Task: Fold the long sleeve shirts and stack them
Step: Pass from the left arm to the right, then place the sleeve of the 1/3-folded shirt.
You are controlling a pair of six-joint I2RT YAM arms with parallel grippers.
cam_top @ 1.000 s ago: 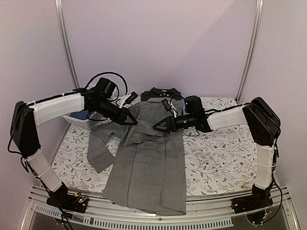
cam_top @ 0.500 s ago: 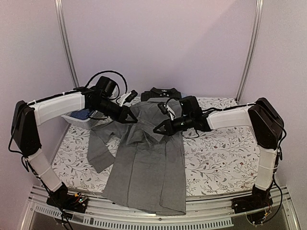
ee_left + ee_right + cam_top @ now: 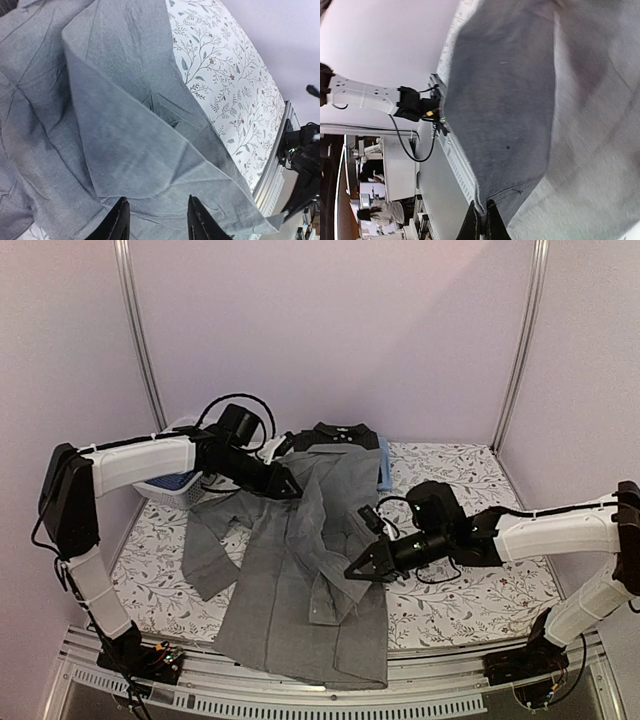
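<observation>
Table (image 3: 470, 590): a cover with a leaf pattern lies on it; it looks the same as one second ago

Grey shirt (image 3: 290, 600): it lies spread along the middle of the table, collar at the far end and hem over the near edge, one sleeve out to the left. Before, its upper part was lifted between the two grippers. Now a fold of its right half is drawn toward the near right side and stands up a little at the right gripper

Right arm (image 3: 550, 532): one second ago it was bent high at the right edge and reached to the far centre. Now it lies low and stretched over the right half of the table

Left arm (image 3: 140, 460): nearly in the same place, reaching from the left to the far part of the shirt

Basket (image 3: 165, 490): white, at the far left, under the left arm, not moved

Black shirt (image 3: 340, 432): folded at the far centre, just behind the grey collar, not moved

Light blue shirt (image 3: 384, 462): only a thin edge shows, to the right of the grey collar

Right gripper (image 3: 352, 575): before, its jaws were apart near the collar; now it is nearer and its jaws are clamped together on an edge of the grey shirt

Left gripper (image 3: 290, 485): it moved slightly to the right; its jaws, closed before, now stand apart, with the grey cloth just beyond the fingertips
</observation>
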